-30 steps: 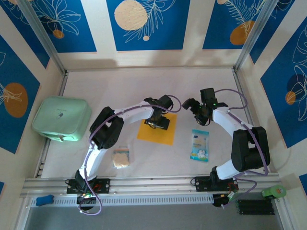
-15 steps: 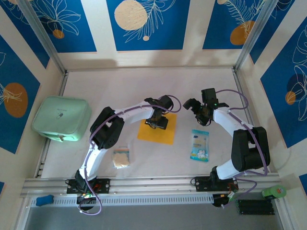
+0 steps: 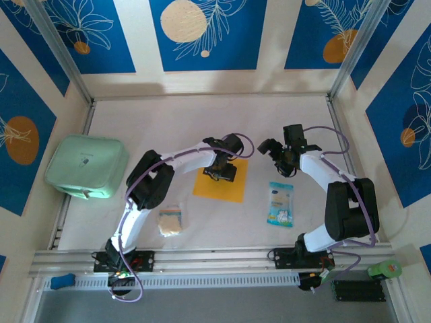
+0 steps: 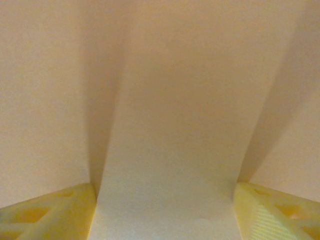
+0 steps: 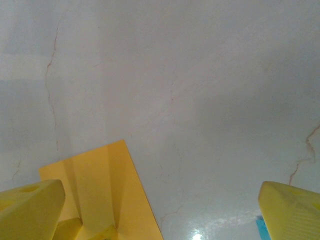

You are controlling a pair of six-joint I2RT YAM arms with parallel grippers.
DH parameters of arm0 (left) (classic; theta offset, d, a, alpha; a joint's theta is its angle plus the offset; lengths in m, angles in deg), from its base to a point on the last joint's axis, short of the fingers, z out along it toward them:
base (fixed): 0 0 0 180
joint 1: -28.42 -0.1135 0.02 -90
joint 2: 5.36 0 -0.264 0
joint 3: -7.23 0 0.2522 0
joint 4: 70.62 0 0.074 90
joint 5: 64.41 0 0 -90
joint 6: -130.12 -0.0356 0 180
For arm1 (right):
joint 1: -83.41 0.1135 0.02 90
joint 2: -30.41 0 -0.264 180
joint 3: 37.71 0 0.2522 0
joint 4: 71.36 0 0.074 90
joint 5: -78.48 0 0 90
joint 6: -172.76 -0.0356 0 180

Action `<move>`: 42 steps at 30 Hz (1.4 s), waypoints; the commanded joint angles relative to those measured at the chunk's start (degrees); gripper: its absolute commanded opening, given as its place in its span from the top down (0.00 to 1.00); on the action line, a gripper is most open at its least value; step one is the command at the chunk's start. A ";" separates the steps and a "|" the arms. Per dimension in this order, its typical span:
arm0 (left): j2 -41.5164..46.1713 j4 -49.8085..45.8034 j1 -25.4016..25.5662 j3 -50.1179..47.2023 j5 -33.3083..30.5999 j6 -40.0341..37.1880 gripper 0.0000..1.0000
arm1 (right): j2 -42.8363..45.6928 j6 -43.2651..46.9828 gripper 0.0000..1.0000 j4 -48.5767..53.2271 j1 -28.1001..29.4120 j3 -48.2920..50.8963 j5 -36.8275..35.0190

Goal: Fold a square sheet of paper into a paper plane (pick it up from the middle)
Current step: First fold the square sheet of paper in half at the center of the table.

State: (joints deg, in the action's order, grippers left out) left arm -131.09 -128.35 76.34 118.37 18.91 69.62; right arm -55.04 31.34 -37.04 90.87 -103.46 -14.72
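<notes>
- Square sheet of paper: flat on the table at centre, unfolded. It has not moved over the last second.
- Left gripper: low over the sheet's middle, towards the far half. It has only shuffled slightly sideways. The fingers are apart, with paper between them and nothing pinched (the pickup seems still pending).
- Right gripper: spread wide and unchanged, hovering just right of the sheet's far corner.
- Blue-white packet: sits to the near right of the sheet, untouched.
- Judgement: no fold has begun.
</notes>
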 commanded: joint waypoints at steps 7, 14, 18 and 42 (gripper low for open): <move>1.41 -0.85 0.28 -0.30 -0.54 0.59 0.25 | -0.78 -0.44 0.01 0.10 -0.26 0.91 0.57; -1.47 -1.16 0.34 -0.74 0.34 1.45 0.24 | -0.71 -0.44 0.01 0.27 -0.27 1.10 0.41; -2.59 -1.34 0.33 -1.00 0.42 2.01 0.24 | -0.62 -0.52 0.01 0.36 -0.35 1.18 0.30; 12.51 10.24 -1.29 -9.19 7.61 1.20 0.73 | 1.94 1.39 0.01 -4.32 -1.57 3.13 5.45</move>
State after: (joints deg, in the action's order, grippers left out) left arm -124.36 -122.62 76.01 110.85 21.62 71.37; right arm -55.26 31.43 -39.20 89.69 -101.08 -12.60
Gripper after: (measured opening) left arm 0.282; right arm 0.987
